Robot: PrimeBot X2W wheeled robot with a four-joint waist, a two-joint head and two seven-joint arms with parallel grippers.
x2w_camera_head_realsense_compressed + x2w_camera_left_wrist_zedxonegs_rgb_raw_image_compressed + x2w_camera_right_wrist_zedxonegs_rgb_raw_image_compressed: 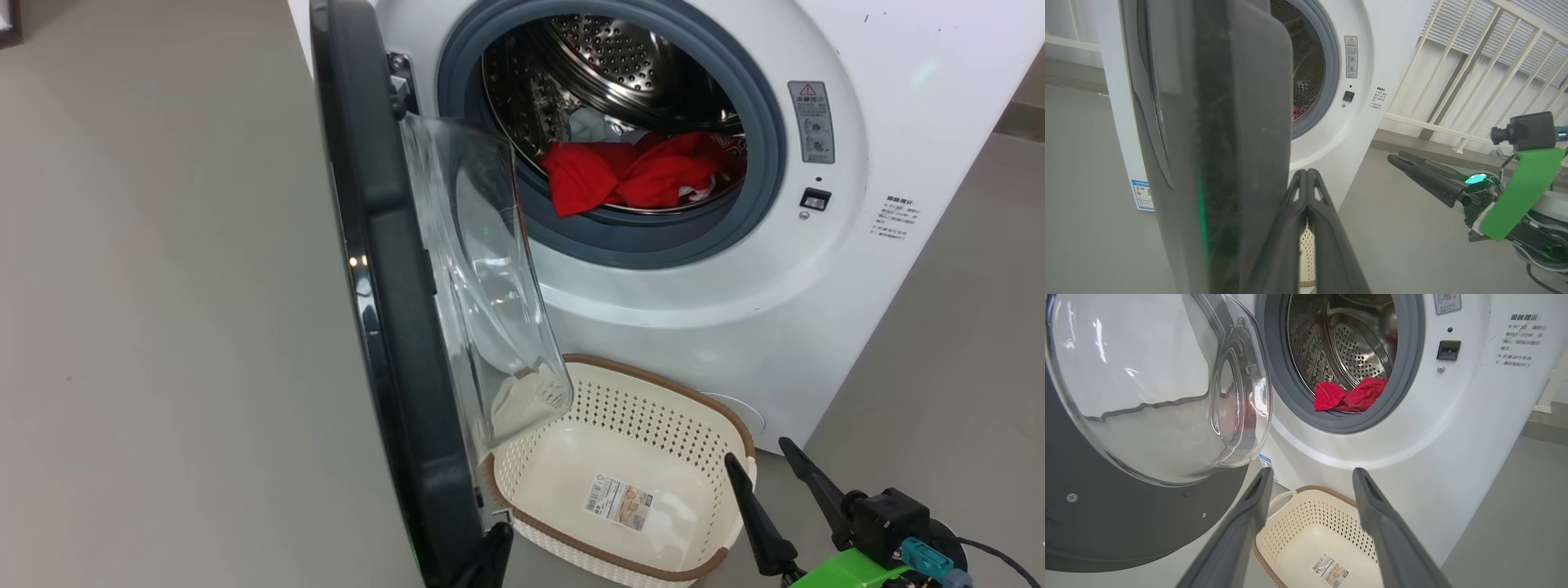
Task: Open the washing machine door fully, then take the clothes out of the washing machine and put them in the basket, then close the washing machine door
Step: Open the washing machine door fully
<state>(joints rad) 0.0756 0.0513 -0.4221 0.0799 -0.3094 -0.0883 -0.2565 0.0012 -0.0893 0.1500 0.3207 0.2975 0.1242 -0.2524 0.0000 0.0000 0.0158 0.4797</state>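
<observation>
The white washing machine [816, 310] stands with its washing machine door [392, 327] swung out towards me, edge-on, glass bowl [1147, 388] facing the drum. Red clothes [645, 175] lie at the drum's front lip, also in the right wrist view [1349, 398]. The cream basket [653, 380] sits on the floor below the opening, holding no clothes. My left gripper [1306, 173] is shut on nothing, its tip [500, 535] close against the door's lower inner edge. My right gripper [757, 450] is open, low at the basket's right end, pointing at the machine [1312, 473].
Grey floor [163, 327] spreads to the left of the door and to the right of the machine. A white slatted railing [1474, 61] runs behind the machine on its right side. The basket [1306, 490] lies between the open door and the machine's front.
</observation>
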